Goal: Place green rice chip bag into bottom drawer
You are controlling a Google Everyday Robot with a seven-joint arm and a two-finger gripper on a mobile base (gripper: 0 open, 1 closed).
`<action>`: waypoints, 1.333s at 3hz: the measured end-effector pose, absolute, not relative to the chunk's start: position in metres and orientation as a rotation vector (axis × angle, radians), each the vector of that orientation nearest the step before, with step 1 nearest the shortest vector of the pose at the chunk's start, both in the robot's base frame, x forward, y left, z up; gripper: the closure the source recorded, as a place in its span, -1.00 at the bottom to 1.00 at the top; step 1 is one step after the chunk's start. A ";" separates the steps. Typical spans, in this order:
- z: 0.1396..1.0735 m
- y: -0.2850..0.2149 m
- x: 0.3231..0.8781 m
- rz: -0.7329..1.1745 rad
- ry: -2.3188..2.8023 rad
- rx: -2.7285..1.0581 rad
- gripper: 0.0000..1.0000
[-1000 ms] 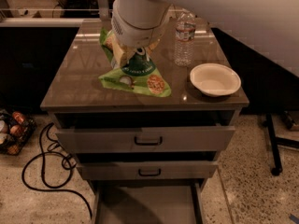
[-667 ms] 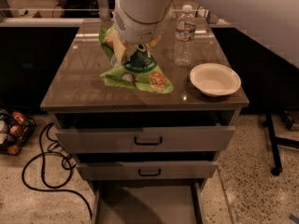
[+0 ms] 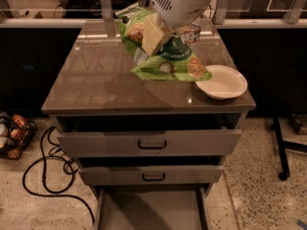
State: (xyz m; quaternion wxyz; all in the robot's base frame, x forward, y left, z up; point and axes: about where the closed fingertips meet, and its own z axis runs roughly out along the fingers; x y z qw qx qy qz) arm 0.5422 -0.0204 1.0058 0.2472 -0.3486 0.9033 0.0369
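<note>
The cabinet (image 3: 96, 80) stands as it did a second ago, but its top has lost the bag (image 3: 168, 61). A second ago the bag was already in the gripper, its lower part still touching the top beside the bowl (image 3: 221, 83). Now it hangs in the air above the top's rear half, tilted, with its lower corner drooping toward the bowl's rim. The gripper (image 3: 154, 35) is clamped on the bag's upper part, one cream finger lying across the print. The lift therefore looks done, and the pick seems to have succeeded. What is left is the carry forward and down.

The bottom drawer (image 3: 148, 212) is pulled out at the foot of the cabinet, well below and in front of the bag. Its grey floor shows nothing lying in it. The two upper drawers (image 3: 151, 143) show only their handled fronts, so their contents are hidden. The bowl sits on the top's right front corner and looks empty. A bottle (image 3: 192, 31) stands behind the bag, mostly covered by it.
</note>
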 end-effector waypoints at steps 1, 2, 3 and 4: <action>1.005 -0.040 0.524 0.108 2.406 -1.090 1.00; 0.987 -0.055 0.508 0.131 2.345 -1.217 1.00; 0.968 -0.069 0.499 0.158 2.318 -1.303 1.00; 0.956 -0.078 0.486 0.170 2.291 -1.432 1.00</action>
